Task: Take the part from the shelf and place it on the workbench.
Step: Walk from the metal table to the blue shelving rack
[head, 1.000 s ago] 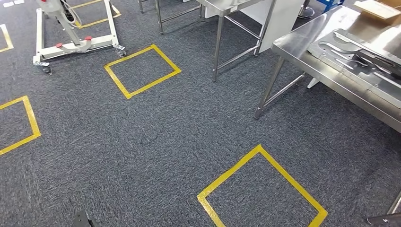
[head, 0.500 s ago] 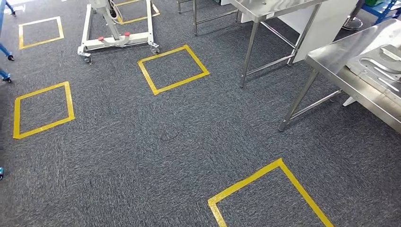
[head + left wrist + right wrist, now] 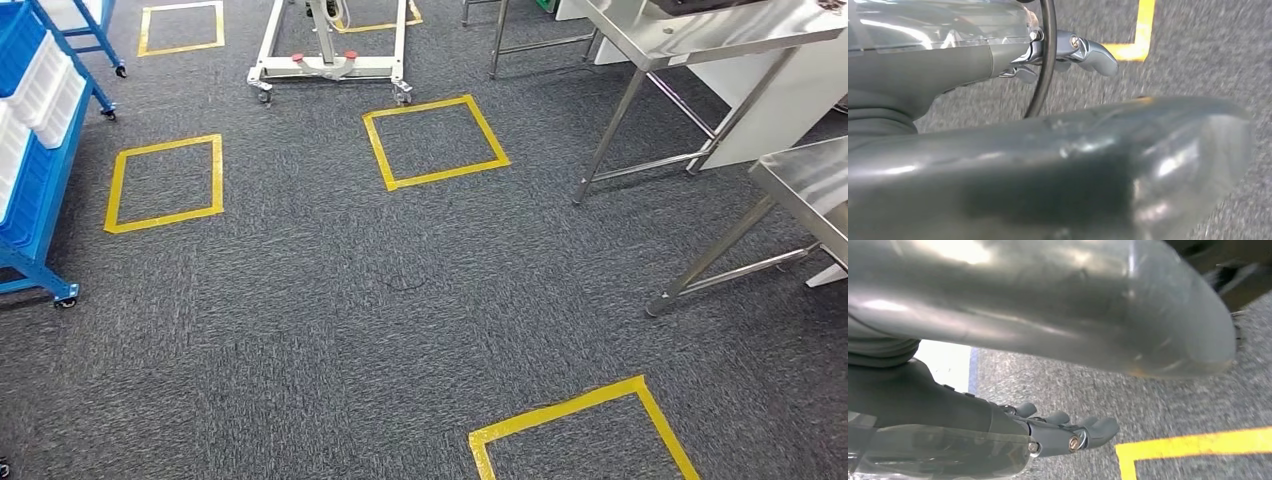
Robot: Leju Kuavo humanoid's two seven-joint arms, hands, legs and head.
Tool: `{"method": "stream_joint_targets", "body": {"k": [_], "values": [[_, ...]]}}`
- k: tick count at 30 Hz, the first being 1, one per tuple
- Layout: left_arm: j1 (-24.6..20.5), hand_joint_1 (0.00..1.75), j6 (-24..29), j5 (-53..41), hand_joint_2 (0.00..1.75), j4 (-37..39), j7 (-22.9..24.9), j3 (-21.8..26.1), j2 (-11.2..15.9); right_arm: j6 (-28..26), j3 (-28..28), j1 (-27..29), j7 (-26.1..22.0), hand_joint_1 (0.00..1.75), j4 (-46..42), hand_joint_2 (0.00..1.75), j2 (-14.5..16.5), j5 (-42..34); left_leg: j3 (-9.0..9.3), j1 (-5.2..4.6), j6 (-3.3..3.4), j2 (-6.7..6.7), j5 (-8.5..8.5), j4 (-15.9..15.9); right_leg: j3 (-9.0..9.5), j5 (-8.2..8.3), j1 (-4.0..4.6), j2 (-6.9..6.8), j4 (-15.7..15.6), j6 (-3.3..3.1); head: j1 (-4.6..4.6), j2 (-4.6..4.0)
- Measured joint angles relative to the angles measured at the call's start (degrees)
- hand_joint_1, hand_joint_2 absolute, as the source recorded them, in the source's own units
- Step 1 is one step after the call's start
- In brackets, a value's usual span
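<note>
Grey carpet (image 3: pixel 330 330) fills the work area, marked w/ yellow tape squares (image 3: pixel 435 142), prob. standing or parking spots for me. Blue shelf rack (image 3: pixel 30 180) on castors stands at far left edge of head view, holding white bins (image 3: pixel 45 85); that is where the part should be, but I cannot make out the part itself in any bin. Steel workbench (image 3: pixel 805 180) sits at right, well apart from shelf, a second steel table (image 3: pixel 700 30) behind it. White wheeled frame (image 3: pixel 330 65) is parked at the back, near one tape square.

Both arms hang at my sides, wrist cams looking at floor. Left hand (image 3: pixel 1068 55): fingers lie loosely apart, nothing held. Right hand (image 3: pixel 1063 432): fingers extended side by side, slightly curled, nothing held either. Arms low and unloaded suits walking, no reach in hand.

Judgement: task at its start, pick not yet done. Next step calls for facing the shelf and closing in. Risk: castors, so the rack may roll if bumped.
</note>
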Motion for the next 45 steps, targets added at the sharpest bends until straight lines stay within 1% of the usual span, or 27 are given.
{"method": "stream_joint_targets", "body": {"k": [1,2,3,5,7,9,11,13,15,16,17,18,20,22,24,26,28,30,31,32,34,36,37,40,42,44,45], "values": [[-0.37,0.0,-1.12,-1.12,0.0,-0.08,-0.26,1.91,-0.01,0.02,-0.31,0.07,0.03,0.0,0.0,0.0,0.04,0.26,0.02,-0.09,-0.01,-0.77,0.0,0.07,-0.32,1.06,0.0,0.17,-0.07,-0.12,0.0,0.0],[-0.69,0.0,-1.49,-1.72,0.0,-0.08,-0.48,3.42,-0.02,0.04,-0.55,0.12,0.07,0.0,-0.01,0.0,0.08,0.45,0.08,-0.13,-0.04,-1.54,-0.02,0.16,0.44,3.12,0.0,0.46,-2.37,-0.29,0.0,0.0],[-0.95,0.0,-1.41,-1.92,0.0,-0.08,-0.62,4.45,-0.03,0.06,-0.77,0.18,0.08,0.0,-0.01,0.0,0.11,0.58,0.12,-0.14,-0.1,-2.29,-0.05,0.26,1.93,5.58,-0.01,1.25,-6.18,-0.52,0.0,0.0],[-1.41,0.0,-1.3,-1.91,0.0,-0.1,-0.79,5.74,-0.05,0.07,-1.19,0.27,0.1,0.0,-0.02,0.0,0.15,0.69,-0.02,-0.25,-0.55,-3.57,-0.11,0.56,4.43,8.54,0.12,3.41,-12.58,-0.91,0.0,0.0],[-1.63,0.0,-0.85,-0.93,0.0,-0.2,-0.94,6.64,-0.1,-0.02,-1.5,0.16,0.26,0.0,-0.04,0.0,0.21,0.99,-0.31,-0.2,-1.27,-4.59,0.05,0.6,4.98,8.95,0.41,4.07,-14.36,-1.28,0.0,0.0],[-1.19,0.0,2.58,2.18,0.0,-0.63,-0.67,5.87,-0.3,-0.26,-1.63,-0.1,0.47,0.0,-0.07,0.0,0.3,1.58,-0.62,-0.08,-1.92,-4.85,0.13,0.69,5.1,9.33,0.38,2.81,-14.75,-1.95,0.0,0.0],[-0.28,0.0,7.41,5.67,0.0,-1.6,0.02,2.45,-0.46,-0.55,-1.81,-0.09,0.57,0.0,-0.12,0.0,0.41,2.07,-1.82,-0.18,-2.37,-2.45,-1.74,3.28,5.28,9.69,0.22,1.37,-15.26,-2.82,-0.03,0.0],[0.31,0.0,9.58,7.16,0.0,-2.5,0.45,-1.15,-0.47,-0.64,-2.09,0.2,0.58,0.0,-0.15,0.0,0.5,2.3,-4.77,-0.08,-2.79,0.25,-5.79,9.99,5.25,9.74,0.37,-0.31,-15.4,-3.33,-0.04,0.0],[0.64,0.0,9.97,7.56,0.0,-3.14,0.8,-3.31,-0.52,-0.6,-2.34,0.37,0.58,0.0,-0.15,0.0,0.54,2.52,-7.39,0.2,-3.26,0.94,-8.42,16.18,5.14,9.66,0.55,-2.15,-15.37,-3.43,-0.03,0.0],[0.89,0.0,9.98,7.63,0.0,-3.48,0.99,-4.04,-0.57,-0.58,-2.42,0.35,0.58,0.0,-0.15,0.0,0.55,2.66,-7.36,0.34,-3.42,1.15,-8.23,16.67,5.13,9.61,0.6,-2.97,-15.34,-3.41,-0.04,0.0],[1.18,0.0,9.92,7.67,0.0,-3.85,1.16,-4.56,-0.62,-0.58,-2.46,0.32,0.58,0.0,-0.15,0.0,0.56,2.78,-6.08,0.45,-3.52,1.5,-7.01,14.75,5.17,9.54,0.61,-3.68,-15.31,-3.33,-0.04,0.0],[1.44,0.0,9.78,7.67,0.0,-4.21,1.28,-4.93,-0.66,-0.58,-2.49,0.27,0.58,0.0,-0.15,0.0,0.56,2.85,-3.81,0.51,-3.51,2.24,-5.23,10.99,5.28,9.44,0.62,-4.31,-15.26,-3.18,-0.04,0.0],[1.64,0.0,9.48,7.63,0.0,-4.93,1.39,-5.42,-0.65,-0.6,-2.51,0.23,0.58,0.0,-0.16,0.0,0.57,2.92,0.51,0.33,-2.96,4.71,-2.68,3.26,5.62,9.1,0.81,-5.44,-15.12,-2.65,-0.03,0.0],[1.69,0.0,9.27,7.57,0.0,-5.51,1.45,-5.79,-0.62,-0.68,-2.54,0.08,0.58,0.0,-0.19,0.0,0.57,2.95,1.84,-0.04,-2.19,5.72,-2.2,0.46,5.97,8.83,0.92,-6.44,-15.05,-1.98,-0.03,0.0],[1.94,0.0,9.22,7.54,0.0,-5.84,1.51,-5.88,-0.63,-0.76,-2.55,-0.24,0.58,0.0,-0.25,0.0,0.62,2.98,1.81,-0.1,-1.49,4.47,-1.88,0.21,6.33,8.63,0.79,-6.94,-15.08,-1.26,-0.03,0.0],[2.16,0.0,9.22,7.55,0.0,-6.05,1.56,-5.95,-0.71,-0.76,-2.55,-0.33,0.6,0.0,-0.32,0.0,0.67,3.04,1.99,0.12,-0.7,3.3,-1.31,-0.36,5.81,7.11,0.54,-4.36,-13.37,-0.59,-0.03,0.0],[2.15,0.0,9.16,7.53,0.0,-6.23,1.57,-6.09,-0.76,-0.76,-2.56,-0.15,0.6,0.0,-0.33,0.0,0.68,3.09,1.88,0.17,-0.19,2.05,-0.93,-0.58,2.87,3.44,0.31,-0.84,-7.15,-0.25,-0.02,0.0],[2.11,0.0,8.85,7.42,0.0,-6.3,1.58,-6.2,-0.77,-0.76,-2.57,-0.01,0.6,0.0,-0.33,0.0,0.68,3.18,1.65,0.03,-0.02,0.54,-0.83,-0.53,-0.8,0.79,0.28,0.12,-0.07,-0.14,-0.02,0.0],[2.12,0.0,8.51,7.26,0.0,-6.31,1.61,-6.15,-0.77,-0.76,-2.57,0.04,0.6,0.0,-0.33,0.0,0.68,3.26,1.63,-0.01,0.0,-0.3,-0.82,-0.47,-1.68,1.08,0.28,0.2,1.23,-0.14,-0.02,0.0],[2.12,0.0,8.1,7.04,0.0,-6.31,1.64,-6.02,-0.76,-0.76,-2.57,0.07,0.6,0.0,-0.33,0.0,0.68,3.37,1.68,-0.02,-0.03,-1.14,-0.83,-0.4,-1.44,2.6,0.25,0.31,0.13,-0.18,-0.02,0.0],[2.03,0.0,6.99,6.33,0.0,-6.32,1.7,-5.61,-0.75,-0.76,-2.58,0.15,0.6,0.0,-0.34,0.0,0.64,3.62,1.77,0.02,-0.23,-2.77,-0.95,-0.2,1.39,7.14,0.09,1.8,-6.95,-0.44,-0.02,0.0],[1.65,0.0,5.31,4.81,0.0,-6.37,1.62,-4.86,-0.75,-0.81,-2.62,0.22,0.46,0.0,-0.34,0.0,0.6,4.05,1.56,-0.07,-0.79,-4.13,-1.09,0.18,3.73,9.58,0.04,3.85,-12.87,-0.82,-0.02,0.0],[1.37,0.0,4.17,3.61,0.0,-6.4,1.39,-4.19,-0.75,-0.86,-2.63,0.15,0.24,0.0,-0.34,0.0,0.58,4.42,1.32,-0.06,-1.16,-4.67,-1.07,0.25,4.07,9.71,0.11,4.4,-13.89,-1.07,-0.02,0.0],[0.16,0.0,-0.1,-1.39,0.0,-6.45,-0.2,-0.88,-0.55,-1.2,-2.64,-0.22,-1.25,0.0,-0.39,0.0,0.42,5.9,0.82,0.07,-2.26,-6.08,-0.77,-0.01,4.16,9.91,0.27,3.06,-14.28,-1.95,-0.03,0.0],[-0.28,0.0,-1.45,-3.05,0.0,-6.44,-0.81,0.3,-0.36,-1.34,-2.64,-0.26,-1.83,0.0,-0.42,0.0,0.35,6.35,0.77,0.03,-2.53,-6.44,-0.71,-0.03,4.24,10.07,0.09,2.62,-14.58,-2.26,-0.04,0.0],[-0.67,0.0,-2.11,-3.94,0.0,-6.42,-1.2,0.96,-0.25,-1.51,-2.64,-0.27,-2.23,0.0,-0.43,0.0,0.32,6.55,0.74,0.08,-2.52,-6.0,-0.87,0.21,4.29,10.18,0.04,2.33,-14.72,-2.42,-0.03,0.0],[-1.28,0.0,-2.78,-5.38,0.0,-6.34,-1.92,2.02,-0.19,-1.76,-2.64,-0.26,-2.78,0.0,-0.46,0.0,0.19,6.87,0.51,0.07,-2.54,-4.84,-1.31,0.78,4.34,10.27,0.05,2.0,-14.87,-2.64,-0.03,0.0]]}}
